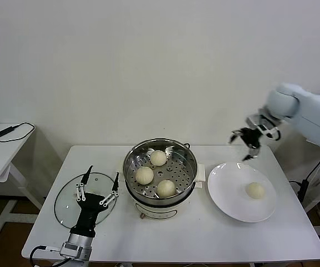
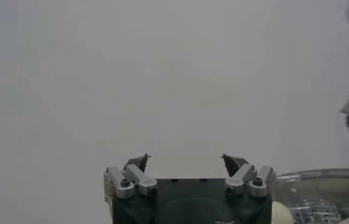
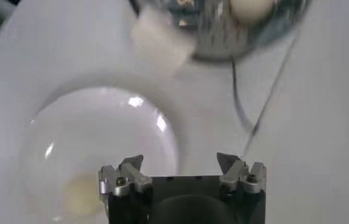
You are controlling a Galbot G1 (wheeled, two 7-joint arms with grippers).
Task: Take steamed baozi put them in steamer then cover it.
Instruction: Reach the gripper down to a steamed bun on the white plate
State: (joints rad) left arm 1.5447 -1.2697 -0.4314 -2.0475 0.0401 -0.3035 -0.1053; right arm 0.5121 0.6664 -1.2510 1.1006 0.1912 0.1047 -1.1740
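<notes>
Three steamed baozi [image 1: 158, 158] lie on the perforated floor of the steamer [image 1: 189, 167], which stands in the middle of the table [image 1: 193, 233]. A fourth baozi [image 1: 254, 190] sits on the white plate [image 1: 226, 194] just to its right. The cover [image 1: 65, 203] lies flat on the table left of the steamer. The left gripper [image 1: 100, 177] is above the cover, fingers spread, holding nothing. The right gripper [image 1: 243, 146] hangs above the far edge of the plate, also spread and empty

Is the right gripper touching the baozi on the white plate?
Apart. The head view shows the right gripper, open, raised beyond the plate, while the baozi lies alone on it.
</notes>
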